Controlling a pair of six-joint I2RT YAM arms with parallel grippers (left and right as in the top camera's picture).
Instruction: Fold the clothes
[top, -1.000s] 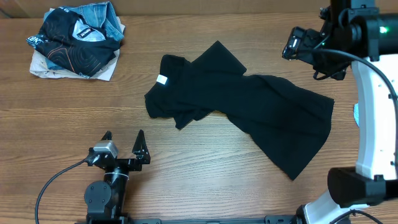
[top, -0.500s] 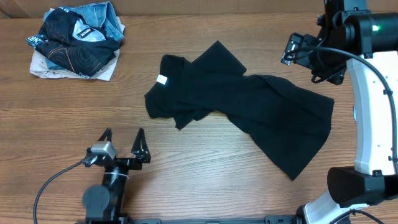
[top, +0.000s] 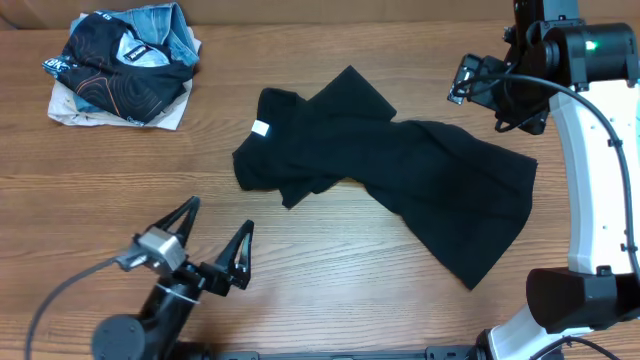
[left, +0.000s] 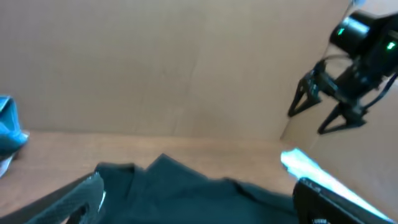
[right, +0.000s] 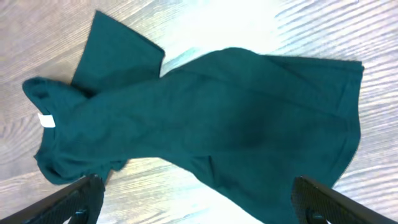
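Black shirt (top: 400, 180): lies crumpled and unfolded on the wooden table (top: 330, 300), roughly mid-table, long axis running diagonally from the far-left collar end to the near-right hem. White neck label (top: 259, 127) faces up at the collar end. 1 sleeve sticks out toward the far edge; fabric is bunched and overlapped near the collar. In the right wrist view the shirt (right: 217, 130) fills most of the frame, with the label (right: 45, 119) at the left.

Pile of garments (top: 125, 65): far-left corner of the table, well apart from the shirt. A dark printed piece lies on top, with blue denim-like fabric and a pale layer under it.

Left gripper (top: 212, 238): near the front edge, left of centre, just short of the shirt's collar end, not touching it. Fingers spread wide, nothing between them. Its wrist view shows both fingers (left: 68, 202) low in the frame with the shirt (left: 186, 186) ahead.

Right gripper (top: 495, 100): raised above the far-right part of the table, beside the shirt's far-right edge. Fingers (right: 74, 202) spread wide, nothing held, with the shirt below them.
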